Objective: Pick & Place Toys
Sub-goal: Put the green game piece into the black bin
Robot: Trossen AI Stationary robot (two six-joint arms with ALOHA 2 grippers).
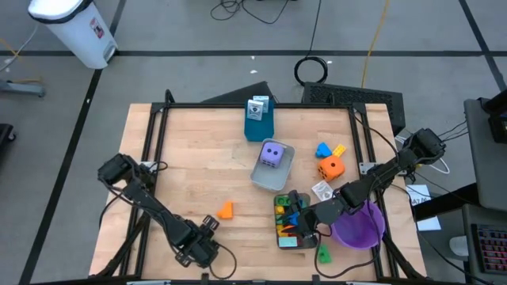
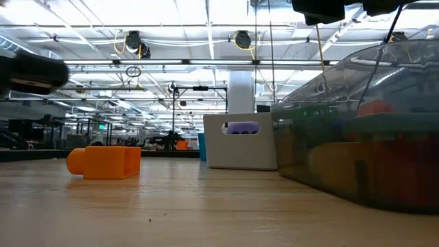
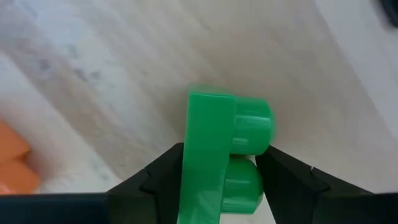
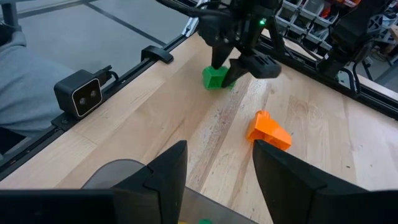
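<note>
A wooden table (image 1: pixel 198 150) carries two dark arms at work among scattered toys. The left arm reaches from the left edge toward the front edge. There the left gripper (image 1: pixel 203 242) is low over the boards, its claw pinching a green brick (image 3: pixel 224 162) from both sides while the brick is just clear of the wood. From the other arm's wrist camera the same green brick (image 4: pixel 214 77) is seen under the left gripper (image 4: pixel 225 70), close to the front edge.

The right arm stretches in from the right edge. The right gripper (image 1: pixel 303 215) hangs above a grey tray of mixed bricks (image 1: pixel 283 237) near the front right corner, its claw (image 4: pixel 217 146) spread with nothing between the fingers.

A purple bowl (image 1: pixel 358 226) stands just beside that tray, on the side of the right edge. A blue box (image 1: pixel 259 120) stands at the middle of the far edge. In front of it a second grey tray (image 1: pixel 273 176) holds the purple die (image 1: pixel 272 153).

The orange die (image 1: pixel 330 167) lies toward the right edge, with a blue brick (image 1: pixel 322 150) and a yellow brick (image 1: pixel 339 150) just beyond it. An orange brick (image 1: pixel 226 210) lies on bare wood near the left gripper. Another green piece (image 1: pixel 323 255) sits at the front edge by the bowl.
</note>
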